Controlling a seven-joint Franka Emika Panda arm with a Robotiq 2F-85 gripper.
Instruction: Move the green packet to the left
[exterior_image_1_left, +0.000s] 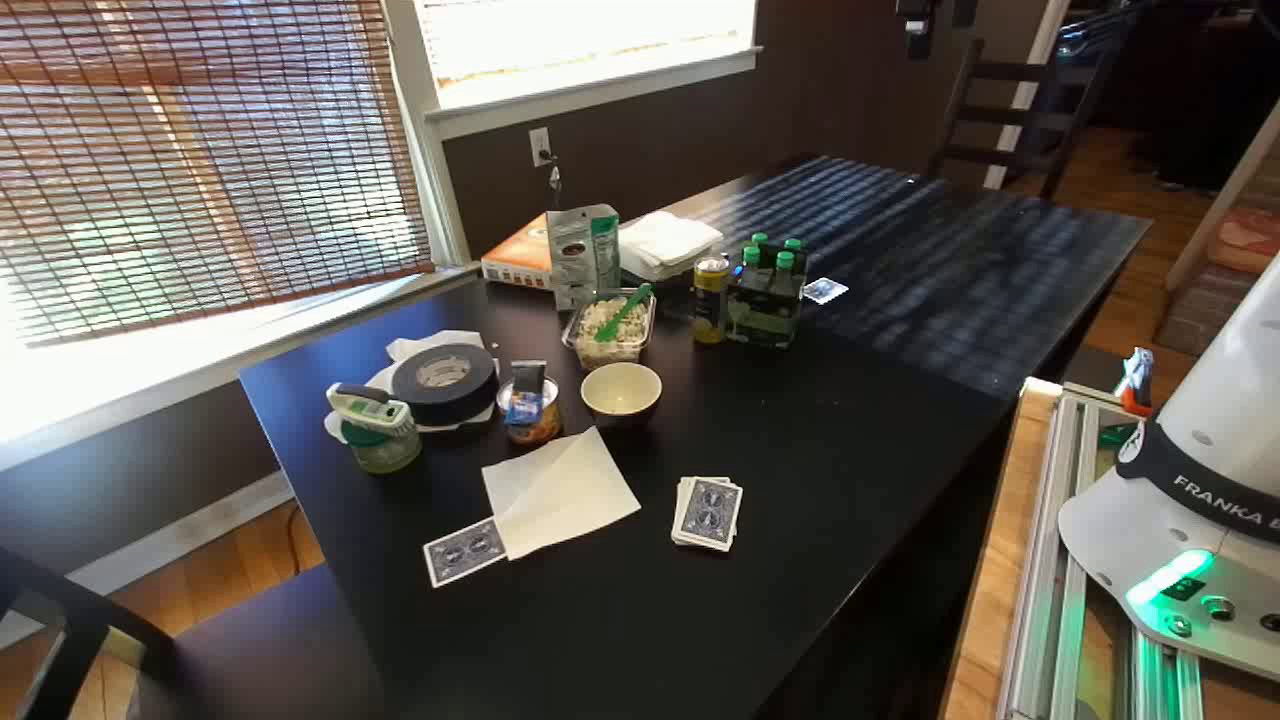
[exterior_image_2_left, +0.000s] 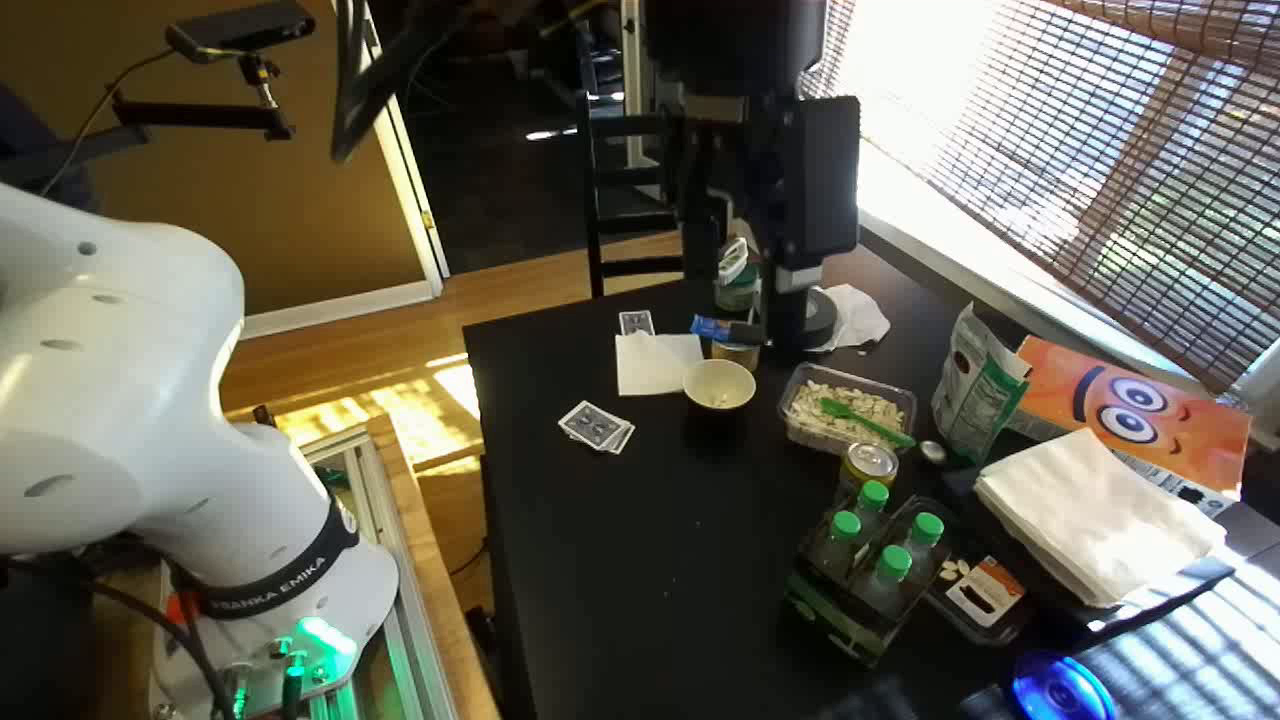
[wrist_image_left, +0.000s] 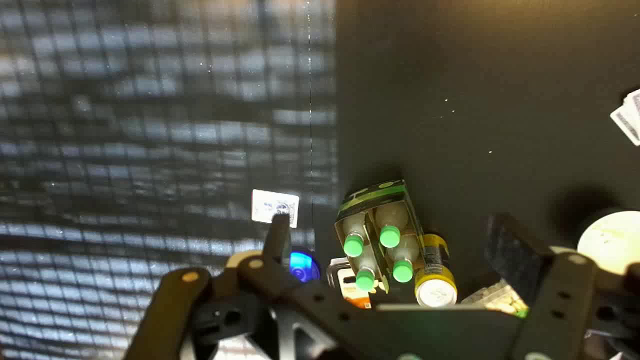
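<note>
The green packet (exterior_image_1_left: 585, 255) is a tall, upright pouch with pale printed panels and a green side. It also stands in an exterior view (exterior_image_2_left: 975, 385), beside the orange box and the clear food tub. It does not show in the wrist view. My gripper (wrist_image_left: 392, 232) is open and empty, its fingers wide apart, high above the table. In the wrist view the bottle carton lies below, between the fingers. In an exterior view my gripper (exterior_image_2_left: 745, 300) hangs near the top, with nothing held. It is well away from the packet.
Around the packet are an orange box (exterior_image_2_left: 1120, 400), white napkins (exterior_image_2_left: 1100, 510), a clear tub (exterior_image_2_left: 845, 405) with a green spoon, a yellow can (exterior_image_1_left: 711, 300) and a bottle carton (exterior_image_1_left: 765, 305). A bowl (exterior_image_1_left: 621, 390), tape roll (exterior_image_1_left: 445, 380), jar (exterior_image_1_left: 380, 440) and cards (exterior_image_1_left: 708, 513) stand farther off.
</note>
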